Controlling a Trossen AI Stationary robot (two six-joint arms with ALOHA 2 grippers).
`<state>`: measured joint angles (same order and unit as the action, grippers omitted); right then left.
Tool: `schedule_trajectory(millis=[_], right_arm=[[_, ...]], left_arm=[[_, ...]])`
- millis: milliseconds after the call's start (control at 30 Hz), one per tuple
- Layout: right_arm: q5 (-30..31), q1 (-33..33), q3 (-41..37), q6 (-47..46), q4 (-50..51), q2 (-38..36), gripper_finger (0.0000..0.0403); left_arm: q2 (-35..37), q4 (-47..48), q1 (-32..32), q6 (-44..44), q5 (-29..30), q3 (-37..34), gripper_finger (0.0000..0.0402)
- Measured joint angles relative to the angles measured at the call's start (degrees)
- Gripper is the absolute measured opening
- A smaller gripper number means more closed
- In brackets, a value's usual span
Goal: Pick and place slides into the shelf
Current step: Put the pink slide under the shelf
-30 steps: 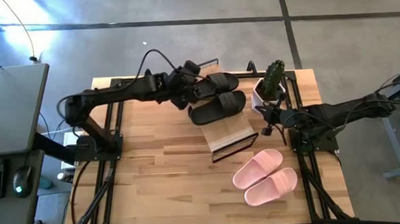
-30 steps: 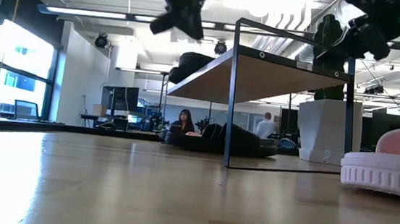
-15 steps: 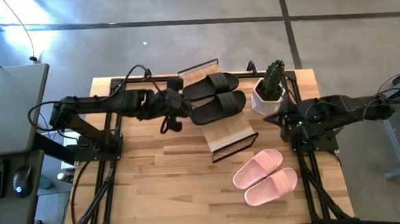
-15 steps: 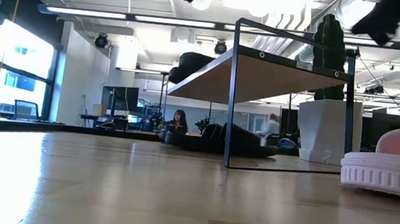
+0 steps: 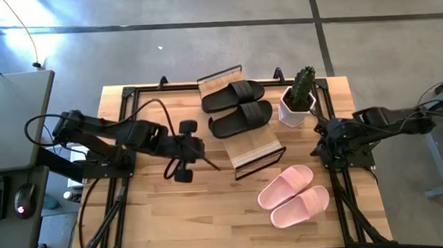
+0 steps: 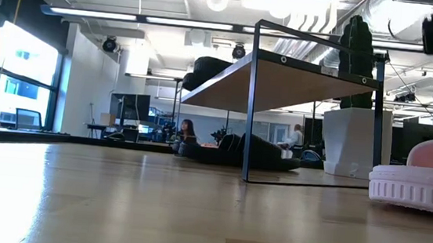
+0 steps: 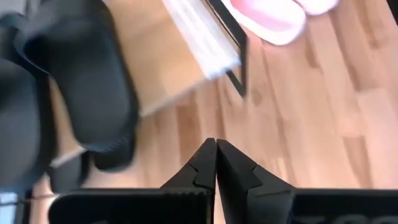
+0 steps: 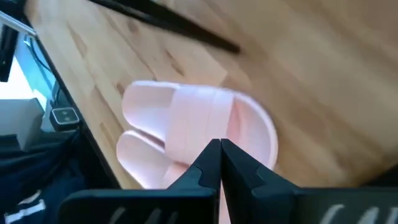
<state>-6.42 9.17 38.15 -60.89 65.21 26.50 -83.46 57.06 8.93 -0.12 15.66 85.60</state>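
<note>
A black pair of slides (image 5: 237, 106) lies side by side on the top board of the shelf (image 5: 255, 149), which stands at the table's far middle. A pale pink pair (image 5: 294, 196) rests soles down on the table, near right of the shelf. My left gripper (image 5: 211, 166) hangs shut over bare table just left of the shelf's near corner, pointing down and forward. In its wrist view the shut fingers (image 7: 216, 155) have the black slides (image 7: 81, 93) beyond them. My right gripper (image 5: 323, 145) is shut above the table's right side, and its wrist view looks down on the pink pair (image 8: 199, 134).
A white pot with a cactus (image 5: 298, 99) stands right of the shelf, at the far right. Bare wood lies left of and in front of the shelf. In the low view a dark shape (image 6: 255, 152) lies under the shelf's top board (image 6: 314, 81). People sit in the room behind.
My left gripper has drawn back from the black slides on the shelf toward the table's near edge, rolling its wrist as it went. The black pair stays on the top board. My right gripper has turned from level toward the pot until it points down, and has moved back to the right and toward the near edge.
</note>
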Motion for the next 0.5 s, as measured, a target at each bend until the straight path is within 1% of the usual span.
schedule_trajectory(millis=[100, 200, 333, 433, 500], right_arm=[[-1.1, 0.0, -1.5, -0.8, -2.5, 0.0, 0.0003], [-1.8, 0.0, -3.7, -1.2, -4.6, 0.0, 0.0018], [-3.3, 0.0, -7.5, -2.3, -9.5, 0.0, 0.0056], [-6.0, 0.1, -10.7, -5.4, -12.5, 0.1, 0.0089], [-6.2, 0.7, -12.6, -7.3, -15.4, 0.4, 0.0109]], left_arm=[[0.0, 1.7, 2.0, -1.8, -1.6, -1.4, 0.0001], [0.2, -0.9, 3.3, -1.8, -5.7, -4.8, 0.0003], [2.7, -10.0, 3.5, -0.7, -9.7, -11.0, 0.0001], [5.3, -17.0, 2.6, -0.4, -10.7, -16.5, 0.0003], [7.5, -20.3, 1.8, -1.4, -10.9, -19.9, 0.0003]])
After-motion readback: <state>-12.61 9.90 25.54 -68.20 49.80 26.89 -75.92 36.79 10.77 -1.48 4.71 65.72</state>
